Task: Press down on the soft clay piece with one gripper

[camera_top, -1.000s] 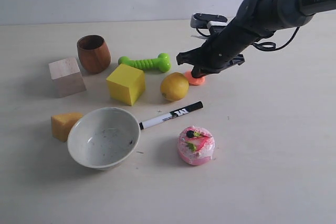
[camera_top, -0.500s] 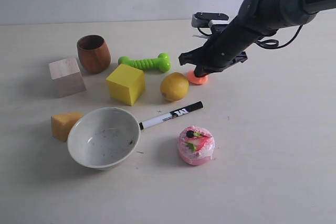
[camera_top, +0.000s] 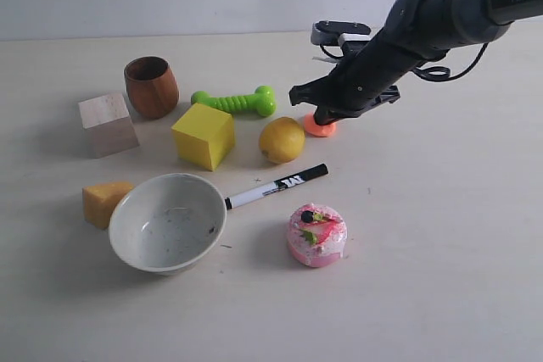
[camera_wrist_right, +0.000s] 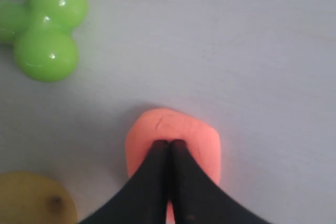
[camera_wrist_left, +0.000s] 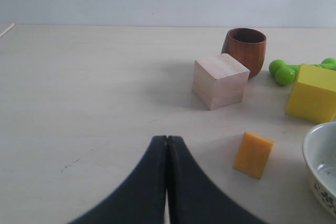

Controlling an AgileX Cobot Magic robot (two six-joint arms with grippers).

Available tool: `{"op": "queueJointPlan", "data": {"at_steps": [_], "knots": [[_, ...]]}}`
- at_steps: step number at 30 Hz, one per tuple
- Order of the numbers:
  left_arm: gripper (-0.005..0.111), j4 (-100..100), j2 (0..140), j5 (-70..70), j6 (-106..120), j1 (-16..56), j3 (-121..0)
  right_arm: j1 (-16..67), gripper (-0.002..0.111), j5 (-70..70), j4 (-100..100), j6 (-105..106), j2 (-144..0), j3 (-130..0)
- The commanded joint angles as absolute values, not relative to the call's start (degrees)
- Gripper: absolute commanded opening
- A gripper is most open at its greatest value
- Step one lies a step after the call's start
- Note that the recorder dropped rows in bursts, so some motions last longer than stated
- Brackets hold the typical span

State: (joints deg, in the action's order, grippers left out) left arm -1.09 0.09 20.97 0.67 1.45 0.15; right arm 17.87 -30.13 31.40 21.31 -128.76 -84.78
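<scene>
The soft clay piece [camera_top: 320, 128] is a small salmon-orange lump lying flattened on the table just right of the lemon [camera_top: 282, 139]. My right gripper [camera_top: 323, 115] is shut, and its closed fingertips rest on top of the clay. In the right wrist view the clay [camera_wrist_right: 157, 129] spreads around the joined tips of the right gripper [camera_wrist_right: 170, 143]. My left gripper [camera_wrist_left: 167, 139] is shut with nothing in it and hangs over bare table, out of the exterior view.
Near the clay lie a green dumbbell toy [camera_top: 235, 102], a black-and-white marker [camera_top: 276, 186] and the pink cake [camera_top: 316, 235]. Further left stand a yellow cube [camera_top: 203, 135], wooden cup [camera_top: 152, 86], wooden block [camera_top: 108, 123], cheese wedge [camera_top: 105, 202] and white bowl [camera_top: 167, 222].
The right arm has shifted very slightly right; its shut tips stay on the clay. The clay has also shifted very slightly right; nothing else has moved.
</scene>
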Motion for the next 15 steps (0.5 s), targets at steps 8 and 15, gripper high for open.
{"op": "queueJointPlan", "data": {"at_steps": [8,15], "knots": [[0.0,-1.3,0.0,20.3,0.7,1.8,0.0,17.9,0.019,-30.7,31.6,21.4,-129.5,-84.4],[0.0,-1.3,0.0,20.3,0.7,1.8,0.0,17.9,0.02,-31.3,31.6,21.4,-129.5,-84.4]]}}
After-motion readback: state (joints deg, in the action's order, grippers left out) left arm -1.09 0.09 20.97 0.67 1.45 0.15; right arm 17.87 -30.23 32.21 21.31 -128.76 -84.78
